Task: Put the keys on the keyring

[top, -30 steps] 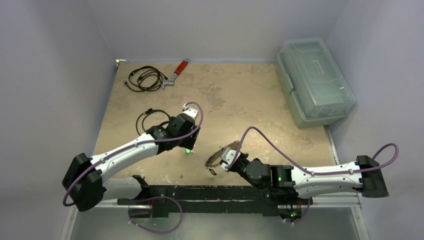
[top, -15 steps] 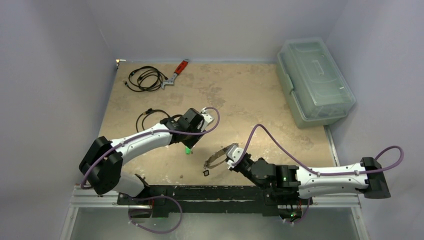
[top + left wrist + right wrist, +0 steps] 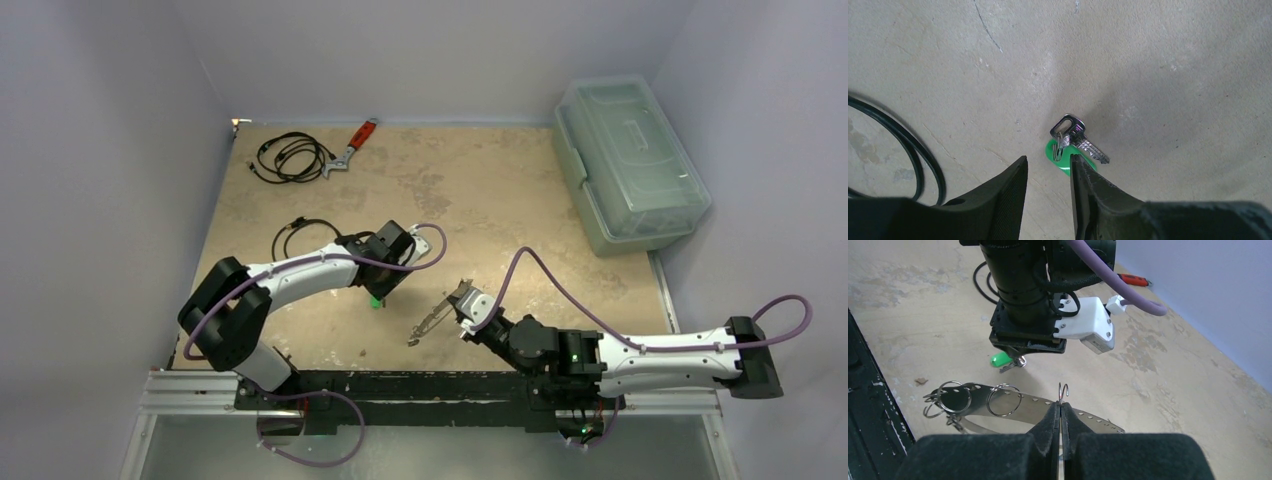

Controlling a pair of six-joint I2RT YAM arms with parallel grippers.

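A small silver key with a green tag point(image 3: 1056, 153) lies on the table; it also shows in the top view point(image 3: 375, 300) and the right wrist view point(image 3: 999, 359). My left gripper point(image 3: 1047, 161) is open right above it, its right finger point(image 3: 1088, 185) over part of the tag. My right gripper point(image 3: 1060, 409) is shut on the keyring point(image 3: 1020, 408), a grey metal band with holes and small split rings. It holds the keyring on edge well above the table point(image 3: 432, 320), right of the green key. I see no blue or dark tagged key.
A black cable point(image 3: 908, 150) lies just left of the left gripper. A second coiled cable point(image 3: 290, 155) and a red-handled wrench point(image 3: 352, 145) lie at the far left. A clear plastic box point(image 3: 628, 160) stands at the far right. The black base rail point(image 3: 400, 385) runs along the near edge.
The left gripper has moved down over the green key. The right gripper has hardly moved and still holds the keyring.
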